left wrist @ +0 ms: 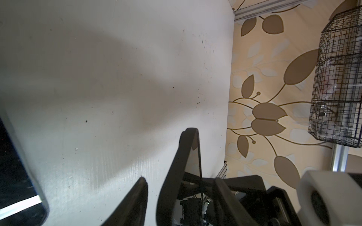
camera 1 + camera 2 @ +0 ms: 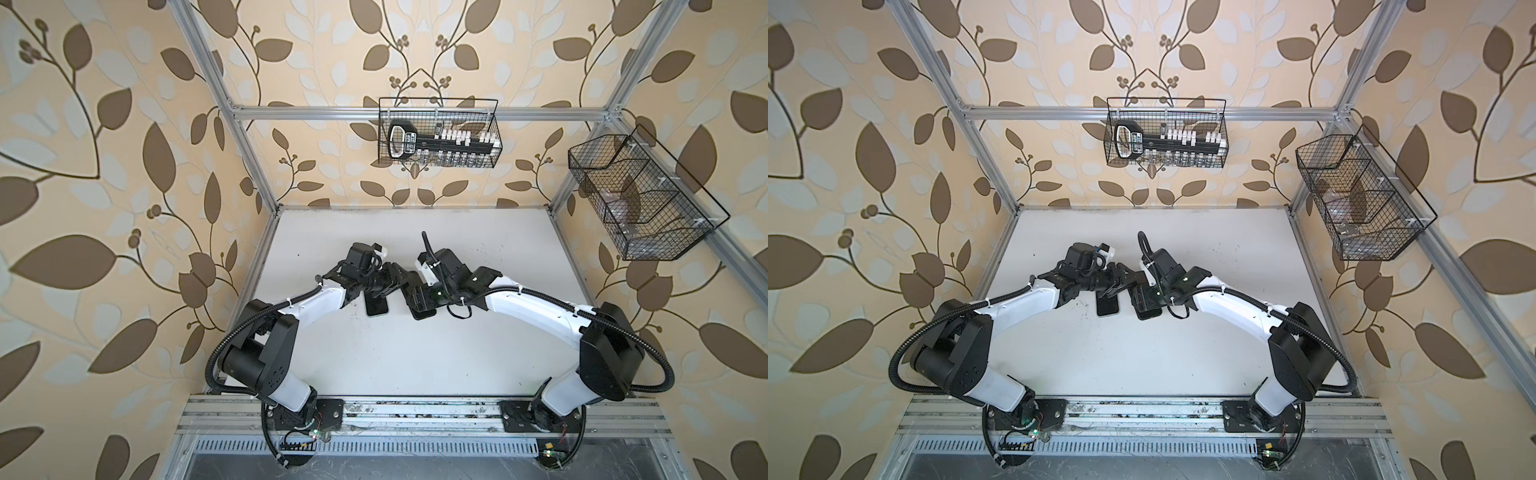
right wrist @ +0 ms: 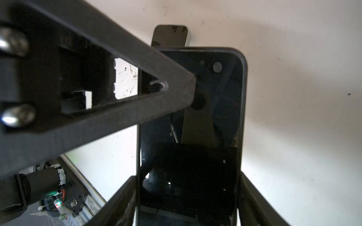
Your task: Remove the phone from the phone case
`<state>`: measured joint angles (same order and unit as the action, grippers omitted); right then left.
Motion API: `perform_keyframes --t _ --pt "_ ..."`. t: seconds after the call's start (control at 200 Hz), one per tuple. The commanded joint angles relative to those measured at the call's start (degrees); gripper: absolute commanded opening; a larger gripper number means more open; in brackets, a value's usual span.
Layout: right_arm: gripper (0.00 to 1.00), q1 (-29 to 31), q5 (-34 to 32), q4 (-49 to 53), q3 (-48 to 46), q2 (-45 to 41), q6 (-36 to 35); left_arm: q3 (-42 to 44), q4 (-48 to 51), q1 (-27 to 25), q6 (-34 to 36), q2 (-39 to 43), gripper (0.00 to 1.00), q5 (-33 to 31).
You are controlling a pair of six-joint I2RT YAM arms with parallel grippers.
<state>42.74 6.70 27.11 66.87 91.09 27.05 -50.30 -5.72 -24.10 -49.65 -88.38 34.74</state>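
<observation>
Phone (image 1: 15,166) glossy dark glass; table (image 2: 395,353) matt white, scuffed; basket (image 2: 411,112) black wire.

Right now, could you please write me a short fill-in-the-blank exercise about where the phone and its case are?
1. The gripper whose jaws clamp the phone case is the ____ one.
2. The phone is above the ____ table, still in the case.
3. The wallpaper around the table is printed with brown ____.
Missing words: right; white; leaves.
</observation>
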Motion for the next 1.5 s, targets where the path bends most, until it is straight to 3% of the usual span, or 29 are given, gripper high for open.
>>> perform_keyframes --t 0.0,0.105,0.57,0.68,0.745,0.91,1.135,1.35,1.495 --pt "0.37 0.33 1.12 -2.15 1.97 -1.44 0.72 -1.82 -3.11 -0.76 -0.61 0.18 0.46 2.32" --pt "0.37 0.37 1.3 -2.42 1.78 -1.31 0.97 -1.26 -4.42 -0.78 -1.47 0.05 0.36 2.84" --pt "0.37 0.29 1.58 -3.91 1.31 -1.75 1.78 0.67 -8.64 -0.78 -4.75 -0.87 0.11 4.81" --pt "0.37 0.04 1.81 -3.99 1.25 -2.04 1.87 0.84 -9.21 -0.78 -5.11 -0.86 0.0 4.9" --pt "0.37 -0.02 1.91 -3.94 1.28 -2.38 1.93 0.81 -9.53 -0.78 -5.2 -0.77 0.0 5.06" --pt "0.5 -0.53 2.84 -4.26 0.48 -3.88 2.02 0.07 -11.17 -0.78 -5.94 -0.76 0.0 6.03" --pt "0.81 -1.72 3.29 -4.26 -1.33 -7.58 1.28 -1.73 -14.37 -0.64 -7.23 0.13 0.0 7.64" --pt "1.0 -3.71 4.73 -4.0 -4.58 -16.82 -1.73 -4.89 -14.58 0.31 -7.26 0.42 0.0 9.73" --pt "1.0 -6.05 6.12 -4.88 -7.27 -24.26 -0.71 -7.79 -16.71 3.96 -7.93 -0.74 0.0 14.43"
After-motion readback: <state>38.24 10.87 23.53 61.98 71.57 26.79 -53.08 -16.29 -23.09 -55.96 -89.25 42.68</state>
